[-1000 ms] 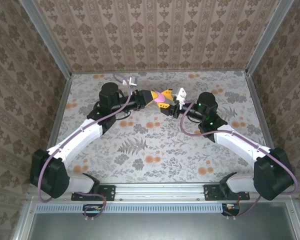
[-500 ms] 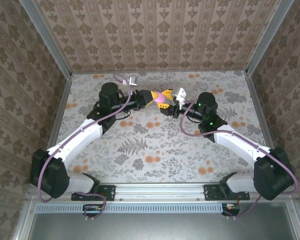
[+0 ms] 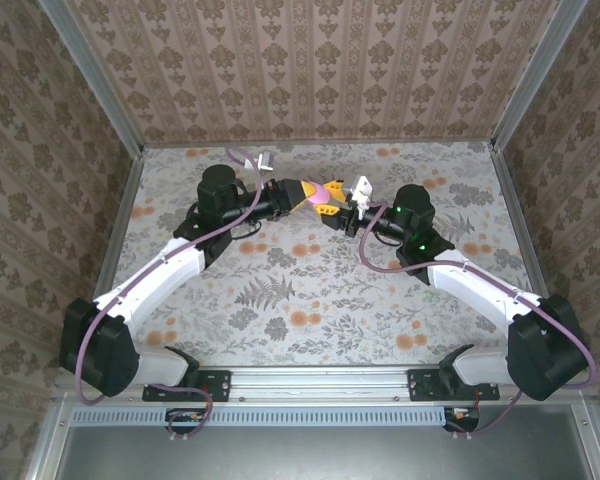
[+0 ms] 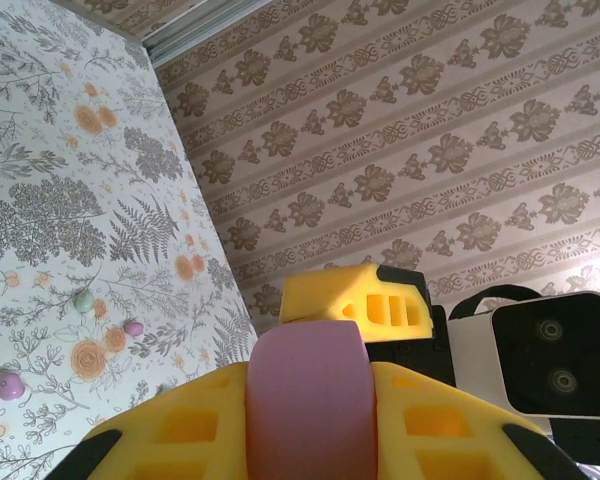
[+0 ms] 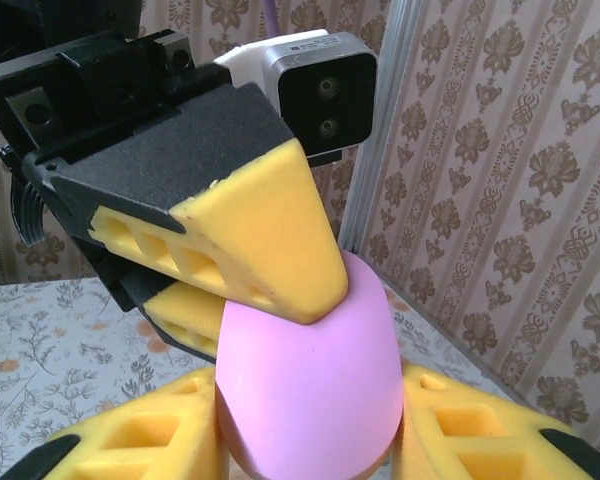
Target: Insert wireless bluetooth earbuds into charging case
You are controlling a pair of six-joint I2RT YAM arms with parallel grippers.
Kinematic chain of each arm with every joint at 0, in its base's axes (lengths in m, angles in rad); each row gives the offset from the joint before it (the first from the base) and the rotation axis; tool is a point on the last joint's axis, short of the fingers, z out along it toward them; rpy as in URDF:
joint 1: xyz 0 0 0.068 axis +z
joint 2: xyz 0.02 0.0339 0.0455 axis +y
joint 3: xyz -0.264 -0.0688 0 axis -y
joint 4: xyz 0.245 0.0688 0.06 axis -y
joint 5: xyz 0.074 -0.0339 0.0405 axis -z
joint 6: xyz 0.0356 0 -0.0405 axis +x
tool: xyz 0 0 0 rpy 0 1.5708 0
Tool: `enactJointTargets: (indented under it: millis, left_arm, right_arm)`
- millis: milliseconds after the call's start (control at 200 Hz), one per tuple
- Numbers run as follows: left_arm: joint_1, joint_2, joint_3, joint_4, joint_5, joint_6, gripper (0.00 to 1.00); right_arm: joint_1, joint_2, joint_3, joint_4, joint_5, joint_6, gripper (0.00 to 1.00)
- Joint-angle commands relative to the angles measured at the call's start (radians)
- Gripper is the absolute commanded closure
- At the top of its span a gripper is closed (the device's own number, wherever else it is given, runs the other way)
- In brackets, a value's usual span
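A pink oval charging case (image 3: 326,190) hangs in the air over the back middle of the table, held from both sides. My left gripper (image 3: 317,193) is shut on it, and in the left wrist view the case (image 4: 307,410) fills the gap between the yellow fingers (image 4: 170,430). My right gripper (image 3: 333,207) is shut on the same case (image 5: 310,380), with a left finger (image 5: 250,240) pressing on top. A pinkish-purple speck, an earbud (image 4: 133,327), lies on the floral table.
Near the earbud lie a small mint-green rounded piece (image 4: 83,300) and a purple rounded piece (image 4: 8,384). Patterned walls close in the back and sides (image 3: 320,70). Both arms meet at the back centre, and the floral tabletop (image 3: 300,290) in front of them is free.
The pink case has stayed in place between the two grippers. The arms have hardly moved.
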Motion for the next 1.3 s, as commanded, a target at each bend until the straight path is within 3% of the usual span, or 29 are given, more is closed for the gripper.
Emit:
enactJointTargets:
  millis: [0,75,175,335,375,485,560,710,910,1295]
  left_arm:
    - [0.003,-0.044,-0.003,-0.005,0.011,0.075,0.46]
    - [0.009,-0.072,-0.001,-0.062,-0.018,0.178,0.32]
    - [0.029,-0.131,-0.026,-0.109,-0.062,0.364,0.26]
    - [0.062,-0.237,-0.146,-0.047,-0.104,0.660,0.20]
    - [0.071,-0.253,-0.182,-0.004,-0.085,0.727,0.20]
    - [0.079,-0.256,-0.282,0.164,0.114,0.931,0.21]
    - [0.082,-0.239,-0.285,0.155,0.176,1.018,0.23]
    - [0.087,-0.185,-0.225,0.148,0.283,1.028,0.29]
    - [0.082,-0.144,-0.208,0.225,0.329,0.965,0.29]
    - [0.065,-0.095,-0.178,0.258,0.303,0.881,0.29]
  right_arm:
    - [-0.012,-0.025,0.020,-0.039,-0.042,0.037,0.65]
    - [-0.026,-0.032,0.044,-0.087,-0.106,0.078,0.66]
    - [-0.057,-0.034,0.077,-0.149,-0.212,0.152,0.66]
    - [-0.093,-0.036,0.127,-0.231,-0.330,0.210,0.66]
    - [-0.102,-0.036,0.131,-0.226,-0.358,0.221,0.67]
    - [-0.119,-0.024,0.157,-0.231,-0.450,0.244,0.67]
    - [-0.121,-0.007,0.189,-0.262,-0.515,0.243,0.67]
    - [-0.120,0.015,0.233,-0.314,-0.574,0.229,0.67]
    - [-0.120,0.029,0.258,-0.367,-0.588,0.182,0.67]
    - [-0.107,0.059,0.266,-0.403,-0.575,0.119,0.67]
